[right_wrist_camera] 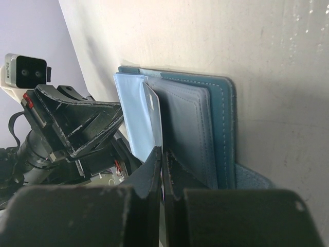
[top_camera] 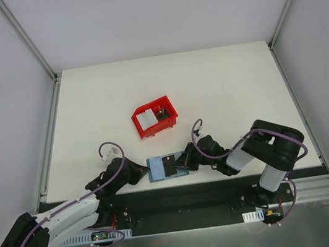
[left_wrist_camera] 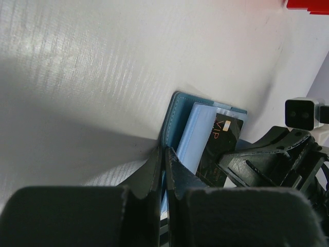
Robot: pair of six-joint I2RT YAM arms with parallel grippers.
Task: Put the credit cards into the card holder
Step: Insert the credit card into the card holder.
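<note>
The teal-blue card holder (top_camera: 159, 168) lies spread open near the table's front edge. My left gripper (top_camera: 145, 171) is shut on its left edge; the wrist view shows the jaws (left_wrist_camera: 165, 152) pinching the teal cover (left_wrist_camera: 175, 121). My right gripper (top_camera: 182, 161) is shut on a dark credit card marked VIP (left_wrist_camera: 224, 140), whose far end lies on the holder beside the light blue inner pocket (left_wrist_camera: 198, 135). In the right wrist view that card (right_wrist_camera: 153, 110) is seen edge-on between the shut jaws (right_wrist_camera: 162, 154), against the holder's grey pocket (right_wrist_camera: 187, 123). Two more cards, one white (top_camera: 146, 120) and one dark (top_camera: 162, 114), lie in the red bin.
The red plastic bin (top_camera: 170, 120) stands mid-table, behind the card holder; its corner shows in the left wrist view (left_wrist_camera: 308, 4). Both arms meet low at the front edge. The table's front edge runs just below the holder.
</note>
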